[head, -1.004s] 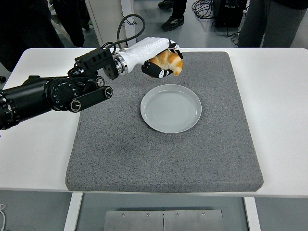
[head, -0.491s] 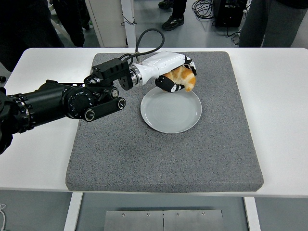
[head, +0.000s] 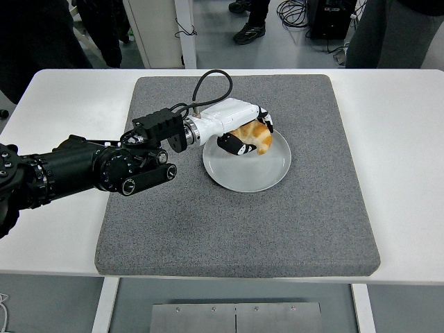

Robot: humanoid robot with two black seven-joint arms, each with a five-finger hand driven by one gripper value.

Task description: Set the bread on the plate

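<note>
A golden-brown piece of bread [head: 257,138] is held in my left hand [head: 244,136], whose white shell and black fingers curl around it. The hand and bread hang low over the back left part of the pale grey plate [head: 267,170], which lies on the dark grey mat [head: 236,222] near its middle. Whether the bread touches the plate I cannot tell. My black left arm [head: 90,166] reaches in from the left edge across the mat. My right arm is out of view.
The mat covers most of the white table [head: 402,139]. Several people's legs and shoes stand beyond the far edge [head: 250,31], with cables on the floor at the top right.
My left hand has carried the bread from above the mat's far side toward me and down, so it now hangs low over the plate.
</note>
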